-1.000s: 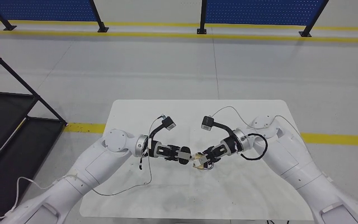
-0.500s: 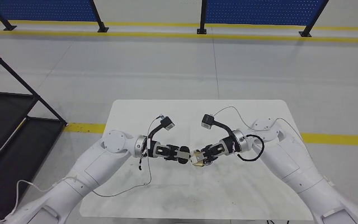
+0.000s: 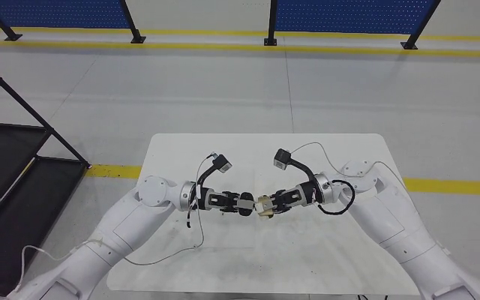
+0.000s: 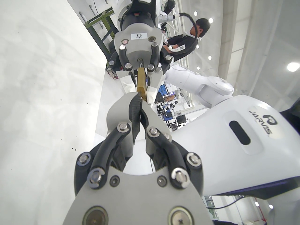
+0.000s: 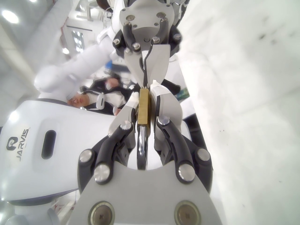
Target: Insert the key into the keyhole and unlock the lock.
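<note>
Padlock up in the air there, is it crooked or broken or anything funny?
Nothing stands out. The brass padlock sits straight between the fingers of the right gripper, with its silver shackle pointing back toward that wrist. The left gripper is shut, its tips right at the padlock's far end.

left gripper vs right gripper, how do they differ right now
The left gripper is pinched nearly closed, presumably on the key, which is hidden between its pads. The right gripper is spread wider around the brass lock. The left gripper meets the lock at its end, while the right gripper clamps its flat sides, shackle toward its wrist. Both are held above the table, tips facing each other.
</note>
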Tool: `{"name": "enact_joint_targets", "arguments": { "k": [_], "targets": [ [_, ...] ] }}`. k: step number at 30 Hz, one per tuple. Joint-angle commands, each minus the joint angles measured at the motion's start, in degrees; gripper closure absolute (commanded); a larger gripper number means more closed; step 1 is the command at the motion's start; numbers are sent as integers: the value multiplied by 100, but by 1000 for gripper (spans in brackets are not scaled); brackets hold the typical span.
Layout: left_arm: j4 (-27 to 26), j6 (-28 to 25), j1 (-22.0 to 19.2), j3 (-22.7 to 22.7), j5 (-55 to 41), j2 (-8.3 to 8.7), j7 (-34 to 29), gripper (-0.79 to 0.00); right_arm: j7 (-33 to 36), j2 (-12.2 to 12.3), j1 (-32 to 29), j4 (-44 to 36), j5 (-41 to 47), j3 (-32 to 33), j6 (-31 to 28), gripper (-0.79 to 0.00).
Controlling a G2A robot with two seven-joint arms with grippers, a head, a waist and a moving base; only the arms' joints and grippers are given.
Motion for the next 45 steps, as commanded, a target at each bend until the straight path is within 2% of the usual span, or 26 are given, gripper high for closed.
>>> {"name": "enact_joint_targets", "arguments": {
  "k": [1, 12, 22, 29, 45],
  "targets": [
    [0, 13, 9, -18, 14, -8, 7, 0, -28, 0, -17, -14, -7, 16, 45, 0],
    [-9, 6, 79, -145, 99, -55, 155, 0, -201, -8, -108, -51, -39, 114, 205, 0],
    [-73, -227, 128, -254, 603, -80, 324, 0, -287, -30, -134, 15, -6, 180, 326, 0],
    [-180, -429, 207, -356, 923, -89, 525, 0, -329, -52, -144, 45, 1, 200, 379, 0],
    [-478, -507, 453, -646, 1371, -67, 822, 0, -357, -75, -178, 85, 7, 251, 400, 0]
  ]
}}
